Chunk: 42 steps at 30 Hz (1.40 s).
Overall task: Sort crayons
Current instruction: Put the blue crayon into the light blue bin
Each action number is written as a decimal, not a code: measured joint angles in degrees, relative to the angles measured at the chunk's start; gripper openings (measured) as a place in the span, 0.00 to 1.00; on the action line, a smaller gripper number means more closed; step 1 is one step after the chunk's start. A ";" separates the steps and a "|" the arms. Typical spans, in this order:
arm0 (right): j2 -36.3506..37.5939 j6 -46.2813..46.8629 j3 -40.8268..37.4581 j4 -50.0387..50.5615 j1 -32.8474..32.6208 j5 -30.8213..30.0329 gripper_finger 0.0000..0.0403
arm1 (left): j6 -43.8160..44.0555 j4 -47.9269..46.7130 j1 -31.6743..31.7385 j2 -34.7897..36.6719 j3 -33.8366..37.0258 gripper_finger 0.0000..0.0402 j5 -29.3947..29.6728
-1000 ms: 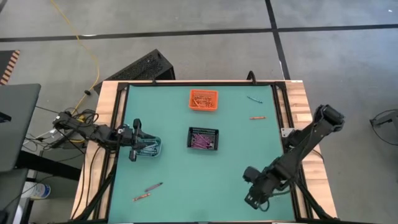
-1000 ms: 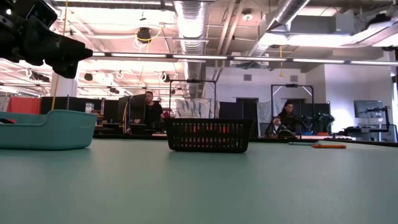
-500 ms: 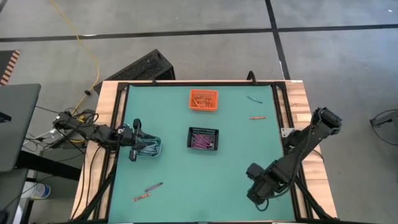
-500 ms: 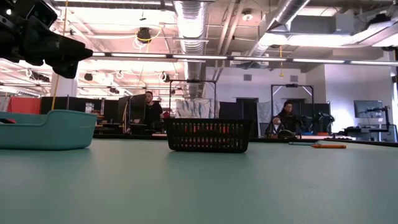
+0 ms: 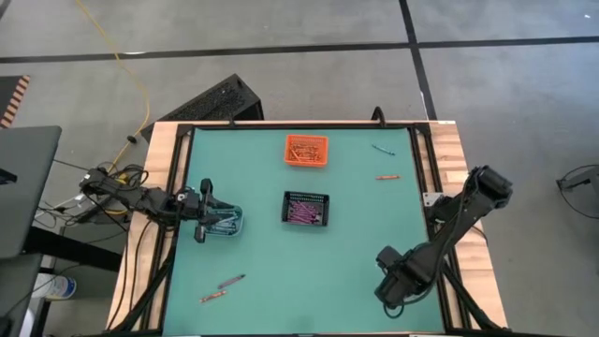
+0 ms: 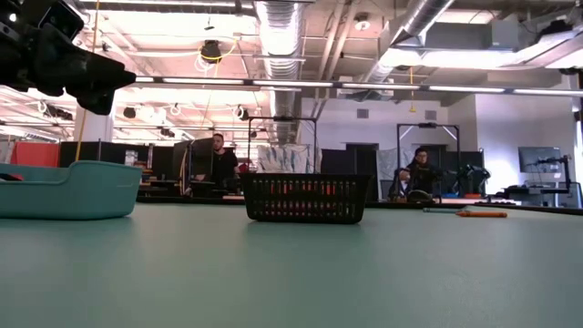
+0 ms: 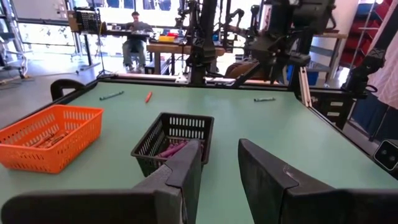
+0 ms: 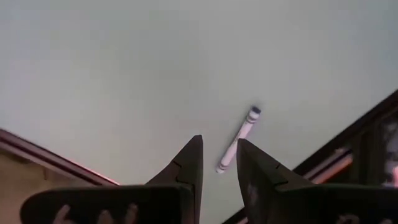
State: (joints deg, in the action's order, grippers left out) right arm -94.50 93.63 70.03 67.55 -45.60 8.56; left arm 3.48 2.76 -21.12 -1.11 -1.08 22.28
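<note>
The right wrist view shows a pale crayon (image 8: pixel 238 138) with a blue end lying on the green table (image 8: pixel 124 74), just ahead of the right gripper (image 8: pixel 219 163), whose fingers stand slightly apart and hold nothing. The high view hides this crayon under the right gripper (image 5: pixel 393 284), which sits near the table's front right corner. Relative to the black bin (image 5: pixel 306 208), the left gripper (image 5: pixel 200 222) hangs to the left over the teal bin (image 5: pixel 225 221), fingers narrowly parted and empty. Since the earlier frame the right gripper has shifted slightly rightward; the left is unchanged.
</note>
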 joint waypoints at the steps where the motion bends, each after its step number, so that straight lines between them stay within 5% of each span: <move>1: 0.45 0.45 -1.33 -1.20 0.00 0.47 0.23 | -0.01 0.00 0.00 0.01 0.00 0.24 0.00; 14: 5.38 10.35 -15.72 -13.02 -1.82 4.69 0.23 | -0.01 0.00 0.00 0.01 0.00 0.24 0.02; 33: 5.46 20.46 -26.27 -30.65 -6.05 6.64 0.23 | -0.01 0.00 0.00 0.00 0.00 0.24 0.02; 42: 5.34 20.02 -26.43 -30.07 -6.01 5.27 0.18 | -0.01 0.02 0.00 0.01 0.00 0.24 0.02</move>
State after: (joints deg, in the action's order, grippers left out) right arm -89.16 113.65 43.59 37.49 -51.62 13.83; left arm 3.46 2.79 -21.12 -1.10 -1.08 22.31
